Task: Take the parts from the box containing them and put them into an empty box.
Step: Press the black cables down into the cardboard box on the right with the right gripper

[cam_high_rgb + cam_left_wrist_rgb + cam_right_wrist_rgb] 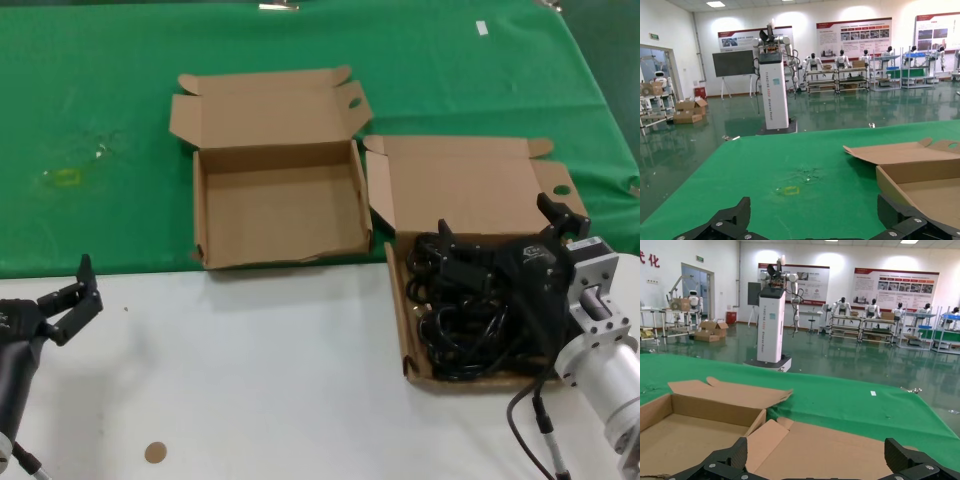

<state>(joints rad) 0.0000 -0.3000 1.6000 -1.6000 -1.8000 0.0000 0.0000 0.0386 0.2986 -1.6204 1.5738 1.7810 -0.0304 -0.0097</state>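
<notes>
The box containing the parts (pixel 411 340) lies on the right, its lid (pixel 460 190) folded back, with a tangle of black parts (pixel 462 315) inside. My right gripper (pixel 496 218) hangs open just above those parts, holding nothing. In the right wrist view its open fingers (pixel 737 454) frame the lid (pixel 840 450). The empty box (pixel 280 210) sits to the left on the green cloth, lid open and bottom bare. It also shows in the left wrist view as the empty box (pixel 920 185). My left gripper (pixel 85 295) waits open at the near left over the white table, and there my left gripper (pixel 815 212) points across the cloth.
Green cloth (pixel 90 120) covers the far half of the table and white tabletop (pixel 270 380) the near half. A small brown disc (pixel 154 452) lies near the front edge. A faint yellow mark (pixel 62 177) sits on the cloth at far left.
</notes>
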